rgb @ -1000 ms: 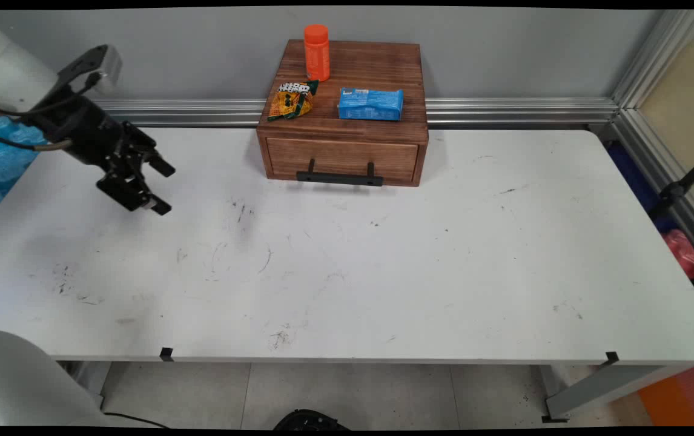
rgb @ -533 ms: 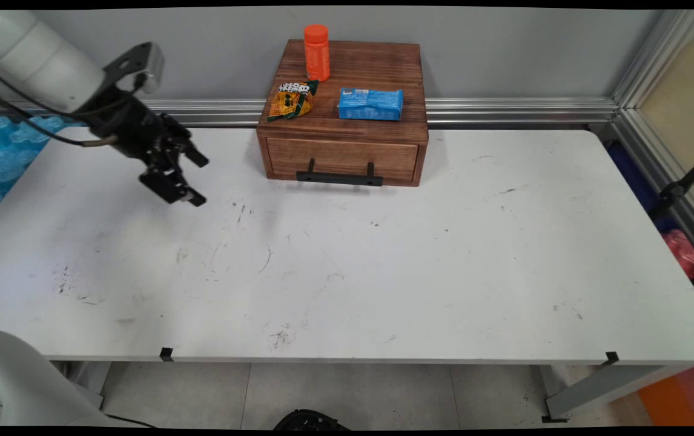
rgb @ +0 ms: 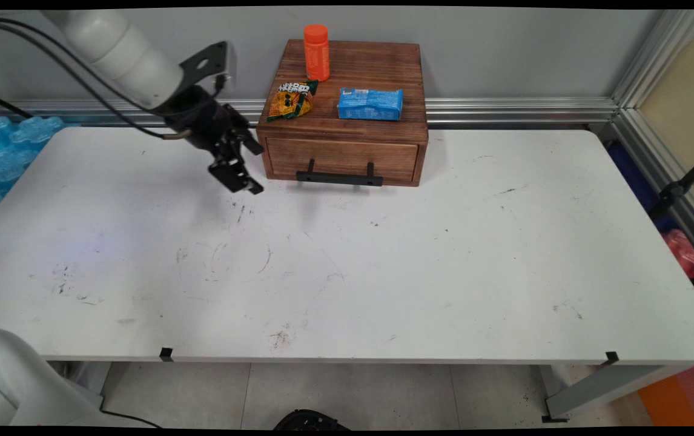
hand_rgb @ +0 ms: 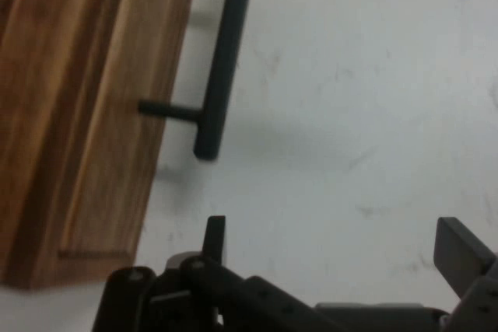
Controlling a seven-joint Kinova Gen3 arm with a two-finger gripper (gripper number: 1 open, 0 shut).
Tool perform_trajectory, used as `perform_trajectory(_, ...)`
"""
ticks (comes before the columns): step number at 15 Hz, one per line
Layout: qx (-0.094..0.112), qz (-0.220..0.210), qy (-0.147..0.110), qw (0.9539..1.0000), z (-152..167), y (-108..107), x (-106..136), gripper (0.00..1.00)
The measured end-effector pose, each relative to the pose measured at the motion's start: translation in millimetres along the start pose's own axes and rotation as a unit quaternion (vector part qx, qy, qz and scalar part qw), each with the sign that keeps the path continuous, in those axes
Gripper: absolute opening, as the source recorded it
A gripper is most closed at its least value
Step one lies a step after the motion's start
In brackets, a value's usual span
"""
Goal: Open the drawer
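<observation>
My black gripper [rgb: 256, 169] hangs open just left of the wooden drawer box [rgb: 343, 106], near its lower front corner, with nothing between its fingers. The hand view has the gripper [hand_rgb: 334, 242] open above the white table [hand_rgb: 373, 114], with the box's wooden front [hand_rgb: 85, 114] to the left and the black drawer handle [hand_rgb: 222, 52] just ahead. The drawer [rgb: 342, 159] is closed and its black handle [rgb: 340, 177] sticks out in front. On top of the box stand an orange bottle [rgb: 317, 52], a yellow snack bag [rgb: 290, 100] and a blue packet [rgb: 370, 103].
The white table [rgb: 383, 260] bears scuff marks. An aluminium rail [rgb: 504, 110] runs along the wall behind it. Blue bubble wrap [rgb: 2, 151] lies off the left edge and a red bag [rgb: 683, 251] off the right.
The arm has swung right and toward the wall, carrying the open gripper from the table's left side up to the drawer box's left front corner. Nothing on the box moved.
</observation>
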Motion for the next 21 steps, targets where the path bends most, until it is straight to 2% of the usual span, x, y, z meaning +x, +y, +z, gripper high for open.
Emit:
perform_trajectory(8,0.013,-0.005,0.01,0.9998,36,-5,50,1.0)
perform_trajectory(16,0.012,0.013,0.011,0.9998,63,-3,70,1.0)
perform_trajectory(21,0.014,0.047,0.006,0.9988,87,-5,79,1.0)
